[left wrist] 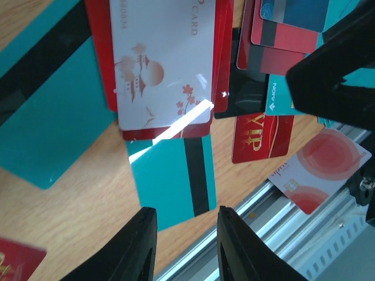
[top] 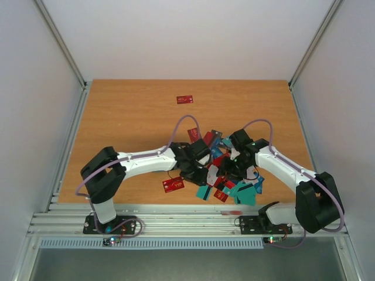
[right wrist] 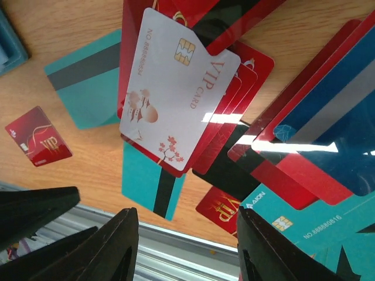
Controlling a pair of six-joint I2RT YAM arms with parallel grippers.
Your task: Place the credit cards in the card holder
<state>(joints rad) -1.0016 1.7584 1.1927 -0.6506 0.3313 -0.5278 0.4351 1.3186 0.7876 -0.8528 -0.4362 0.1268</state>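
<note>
We see a big brown table (top: 129, 117) in the middle of the top view. The left arm (top: 146, 161) and the right arm (top: 281, 167) reach in from the bottom corners and meet low in the middle. There the credit cards (top: 225, 178) lie in a messy pile, red, teal, blue and white, many on top of each other. One lone red card (top: 185, 99) lies well apart in the upper middle. Another red card (top: 173, 185) lies just left of the pile.

The left gripper (left wrist: 186, 246) hangs over the pile with its two fingers a little apart and nothing between them. A teal card (left wrist: 173, 181) with a dark stripe lies flat just above them in that picture. The right gripper (right wrist: 187, 252) has its fingers wider apart and holds nothing. A white card (right wrist: 176, 99) with a gold chip lies on top of red cards.

We cannot pick out the card holder for sure. A blue-grey corner (right wrist: 7, 41) at the upper left edge of the right wrist view may be it. We cannot tell what is inside.
</note>
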